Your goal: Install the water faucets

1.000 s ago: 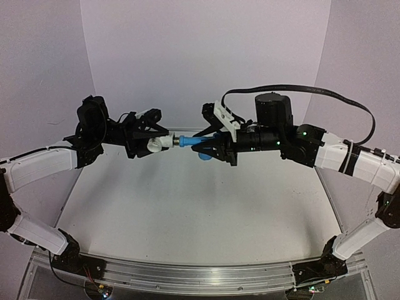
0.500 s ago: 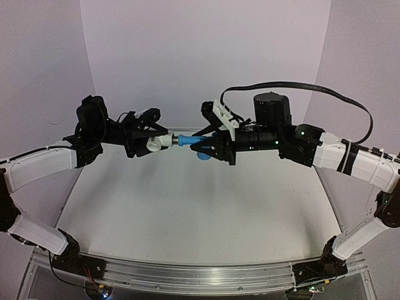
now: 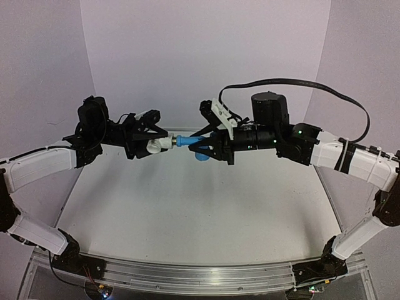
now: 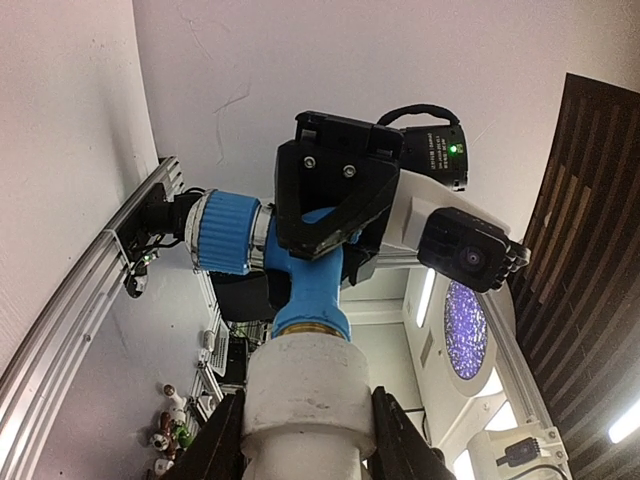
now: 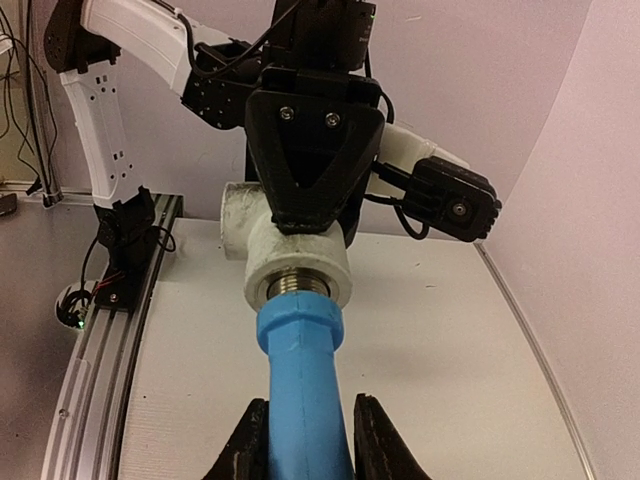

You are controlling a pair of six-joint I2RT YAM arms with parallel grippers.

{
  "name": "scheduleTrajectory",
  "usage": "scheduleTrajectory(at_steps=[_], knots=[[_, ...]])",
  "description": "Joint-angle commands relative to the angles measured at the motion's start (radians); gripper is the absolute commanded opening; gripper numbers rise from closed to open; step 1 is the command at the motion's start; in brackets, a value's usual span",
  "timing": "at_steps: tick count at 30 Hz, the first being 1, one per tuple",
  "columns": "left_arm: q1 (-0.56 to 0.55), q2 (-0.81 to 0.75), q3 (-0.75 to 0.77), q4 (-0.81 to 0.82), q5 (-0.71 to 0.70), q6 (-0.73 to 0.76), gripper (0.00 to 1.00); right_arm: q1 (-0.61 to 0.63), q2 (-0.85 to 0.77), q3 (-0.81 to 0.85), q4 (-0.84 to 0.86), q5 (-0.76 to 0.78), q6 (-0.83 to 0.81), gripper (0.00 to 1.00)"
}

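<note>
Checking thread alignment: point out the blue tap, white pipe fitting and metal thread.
blue tap (image 5: pixel 300 395): right wrist view, middle of its blue body.
white pipe fitting (image 5: pixel 300 250): right wrist view, front collar.
metal thread (image 5: pixel 298 288): right wrist view, silvery ring at the fitting's mouth.

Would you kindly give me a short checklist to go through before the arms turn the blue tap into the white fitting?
1. Grip of the left gripper on the white fitting: ok, shut on it.
2. Grip of the right gripper on the blue tap: ok, shut on it.
3. Tap's end at the fitting's mouth: ok.
4. Tap and fitting in one line: ok, straight in the overhead view.
5. Depth of the thread: cannot tell; only a metal ring shows at the joint.
6. Parts clear of the table: ok, held in the air.
</note>
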Motion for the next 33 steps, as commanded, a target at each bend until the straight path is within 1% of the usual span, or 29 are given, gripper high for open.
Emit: scheduleTrajectory(at_steps=[1, 5, 9, 18, 20, 24, 28, 33], knots=[[-0.007, -0.026, 0.037, -0.008, -0.012, 0.049, 0.00, 0.007, 0.027, 0.050, 0.135, -0.092, 0.083, 0.00], [-0.014, -0.033, 0.048, -0.054, -0.033, 0.126, 0.00, 0.005, 0.041, 0.042, 0.179, -0.124, 0.138, 0.00], [-0.021, -0.035, 0.085, -0.194, -0.055, 0.302, 0.00, 0.001, 0.060, 0.069, 0.178, -0.142, 0.167, 0.00], [-0.065, -0.019, 0.098, -0.271, -0.091, 0.500, 0.00, -0.001, 0.090, 0.116, 0.183, -0.184, 0.219, 0.00], [-0.067, -0.017, 0.106, -0.356, -0.100, 0.560, 0.00, -0.001, 0.090, 0.128, 0.175, -0.186, 0.224, 0.00], [-0.067, -0.001, 0.192, -0.616, -0.147, 0.730, 0.00, -0.001, 0.088, 0.146, 0.156, -0.188, 0.241, 0.00], [-0.067, 0.006, 0.224, -0.646, -0.182, 0.759, 0.00, -0.002, 0.088, 0.144, 0.167, -0.199, 0.280, 0.00], [-0.068, -0.006, 0.224, -0.644, -0.225, 0.791, 0.00, -0.001, 0.097, 0.112, 0.267, -0.211, 0.370, 0.00]])
